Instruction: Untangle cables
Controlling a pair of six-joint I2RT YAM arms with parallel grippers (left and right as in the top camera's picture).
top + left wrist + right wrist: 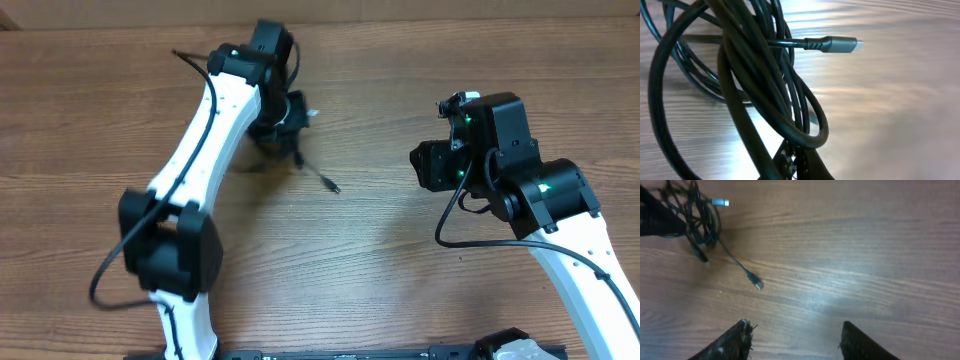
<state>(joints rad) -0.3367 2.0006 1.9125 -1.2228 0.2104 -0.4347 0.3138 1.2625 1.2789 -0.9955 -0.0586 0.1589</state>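
Several thin cables (702, 220), light, limp and snag-prone, hang bunched from the left claw (283, 118) clamped on them at eleven o'clock over the bench (865, 255); right claw (795, 330) wide, empty; best hold probably just behind the trailing plug (758, 284).

No text, label, brand, number or sign could be read in any of the views; no legible marking was seen on the cables (740, 57) or on the plug (832, 44).
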